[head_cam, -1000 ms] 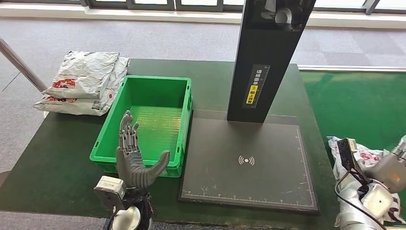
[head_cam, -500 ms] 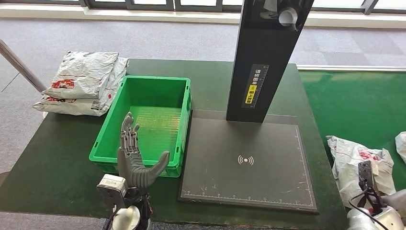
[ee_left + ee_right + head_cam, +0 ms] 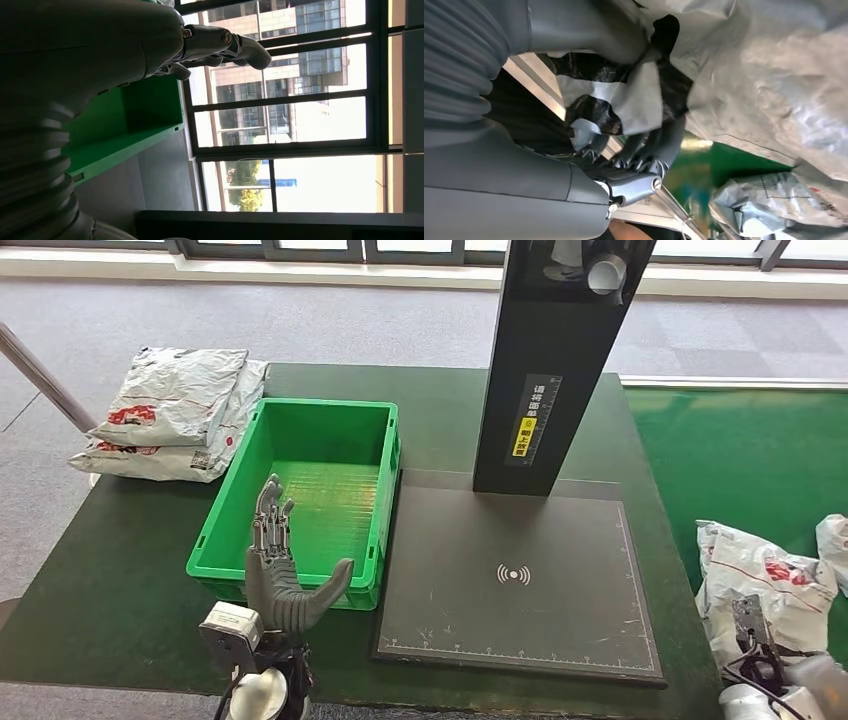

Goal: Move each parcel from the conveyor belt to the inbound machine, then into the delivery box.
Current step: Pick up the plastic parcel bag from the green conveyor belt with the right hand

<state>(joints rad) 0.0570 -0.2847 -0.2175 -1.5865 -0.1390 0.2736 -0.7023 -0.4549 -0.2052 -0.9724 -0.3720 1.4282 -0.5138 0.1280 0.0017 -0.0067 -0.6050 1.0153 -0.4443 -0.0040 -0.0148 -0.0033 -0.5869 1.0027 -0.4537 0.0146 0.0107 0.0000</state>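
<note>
Left hand (image 3: 281, 580) raised, fingers spread, holding nothing, right hand (image 3: 639, 150) fingers closed on grey parcel (image 3: 769, 75)

Dark grey left hand (image 3: 281, 575) with jointed fingers, silver wrist block, grey ribbed cover, visible screws

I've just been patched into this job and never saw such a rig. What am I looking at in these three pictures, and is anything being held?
The wide picture is from the robot's head, looking down at a table. The left hand stands open by the green delivery box, which looks empty. The black pad with the tall post is the inbound machine. Grey parcels are stacked to the left of the box. The other two pictures come from cameras at each wrist, turned sideways. The right wrist view shows the right hand gripping a grey parcel on the green conveyor belt.
</note>
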